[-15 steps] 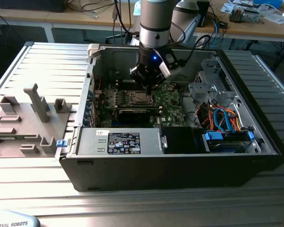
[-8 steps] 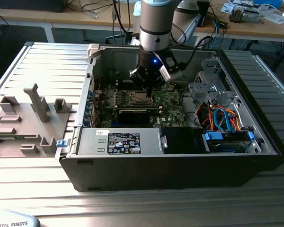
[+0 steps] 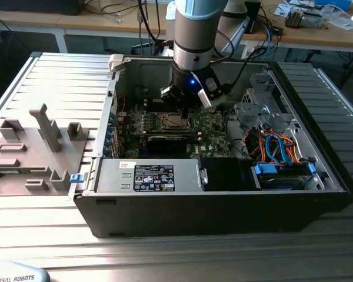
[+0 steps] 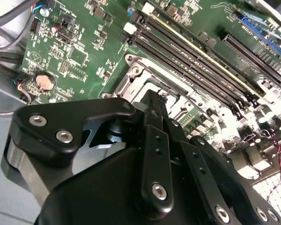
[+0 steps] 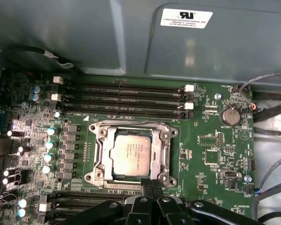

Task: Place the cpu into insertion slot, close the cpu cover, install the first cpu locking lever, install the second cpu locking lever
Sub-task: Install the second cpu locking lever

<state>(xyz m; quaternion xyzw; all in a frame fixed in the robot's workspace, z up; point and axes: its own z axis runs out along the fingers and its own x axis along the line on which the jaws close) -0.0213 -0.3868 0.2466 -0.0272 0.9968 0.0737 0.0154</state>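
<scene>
Fixture blocks (image 3: 41, 135) of grey plastic stand at the exterior view's left, on the slatted table (image 3: 59, 76). Next comes the open computer case (image 3: 212, 211), with its power supply (image 3: 147, 176) along the case's near side. At the frame's centre the arm (image 3: 194, 35) reaches down from the top edge. Its gripper (image 3: 179, 108) hangs low over the green motherboard (image 3: 212, 129), right at the insertion slot (image 3: 166, 121).

In the first wrist view the cpu (image 5: 131, 157) lies flat in that slot. The cpu cover (image 5: 162, 154) lies down around it as a silver frame, and the chip's metal top shows through its window. The gripper's fingers (image 5: 145, 187) are pressed together with nothing between them, their tips at the near edge of the cover. The second wrist view shows the same narrow closed tip (image 4: 155, 98) above the silver frame.

At the exterior view's right, blue and orange cables (image 3: 276, 147) run by the drive cage (image 3: 259, 111).
</scene>
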